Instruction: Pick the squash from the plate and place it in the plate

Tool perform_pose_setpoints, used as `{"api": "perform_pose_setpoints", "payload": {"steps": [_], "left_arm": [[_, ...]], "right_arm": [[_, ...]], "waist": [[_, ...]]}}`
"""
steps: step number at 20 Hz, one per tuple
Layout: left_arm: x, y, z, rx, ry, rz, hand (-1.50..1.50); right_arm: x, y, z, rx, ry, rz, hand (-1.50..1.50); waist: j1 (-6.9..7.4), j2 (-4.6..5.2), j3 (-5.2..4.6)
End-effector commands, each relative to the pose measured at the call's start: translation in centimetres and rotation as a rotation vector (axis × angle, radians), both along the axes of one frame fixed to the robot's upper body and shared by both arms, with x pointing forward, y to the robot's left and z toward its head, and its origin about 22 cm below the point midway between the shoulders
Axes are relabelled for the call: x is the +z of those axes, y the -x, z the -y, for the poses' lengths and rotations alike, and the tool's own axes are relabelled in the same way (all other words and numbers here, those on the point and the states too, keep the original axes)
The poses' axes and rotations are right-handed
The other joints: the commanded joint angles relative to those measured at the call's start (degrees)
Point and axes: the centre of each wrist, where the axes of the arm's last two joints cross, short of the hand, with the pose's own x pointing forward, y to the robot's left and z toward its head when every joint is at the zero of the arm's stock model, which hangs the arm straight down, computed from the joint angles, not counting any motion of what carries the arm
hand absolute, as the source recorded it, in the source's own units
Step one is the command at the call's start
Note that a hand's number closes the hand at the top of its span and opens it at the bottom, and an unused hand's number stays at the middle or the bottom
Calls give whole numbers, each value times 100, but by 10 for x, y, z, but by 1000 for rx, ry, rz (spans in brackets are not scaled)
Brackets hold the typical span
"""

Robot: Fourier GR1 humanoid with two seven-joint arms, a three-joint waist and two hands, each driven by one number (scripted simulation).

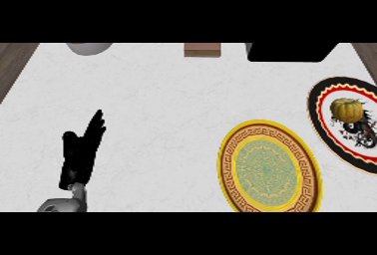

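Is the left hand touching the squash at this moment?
Apart. Head view shows the left hand at far left, the squash on the far-right plate.

The squash (347, 109) is set on the right-hand plate (324, 130), in its far half, and this plate is cut off by the view's right edge. The second plate (269, 172) is laid just beside it, to its left and nearer the robot. Both plates are placed on the right part of the counter (169, 99). The left hand (80, 152) is held at the counter's near left, fingers up, well apart from both plates. Along the far edge three things are ranged: a rounded vessel (90, 48) at the left, a small block (202, 50) near the middle, and a wide object (290, 52) just right of the block, behind the plates.
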Motion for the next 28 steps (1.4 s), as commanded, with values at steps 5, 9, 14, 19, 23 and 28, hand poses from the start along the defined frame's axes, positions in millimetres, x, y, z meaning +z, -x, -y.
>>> {"api": "perform_pose_setpoints", "payload": {"steps": [5, 9, 14, 19, 23, 28], "left_arm": [[7, -4, 11, 12, -3, 2, 0], [5, 3, 3, -22, 2, -4, 0], [4, 9, 13, 5, 2, 22, 0], [13, -1, -7, -8, -6, 17, 0], [-15, -8, 22, -3, -9, 9, 0], [3, -4, -9, -2, 8, 13, 0]], "right_arm": [[-13, -4, -11, -44, 32, -19, -150], [-32, 4, -16, -82, 92, -56, -150], [-17, 11, 0, -120, 81, -70, -150], [-30, 34, 9, -155, 110, -96, -150], [-29, 33, 8, -147, 129, -119, -150], [-11, 43, 27, -228, 139, -105, -150]], "waist": [[-3, -3, -2], [32, 9, 3], [43, 14, 5], [64, 32, 13], [-5, 21, 4], [73, 32, 14]]}}
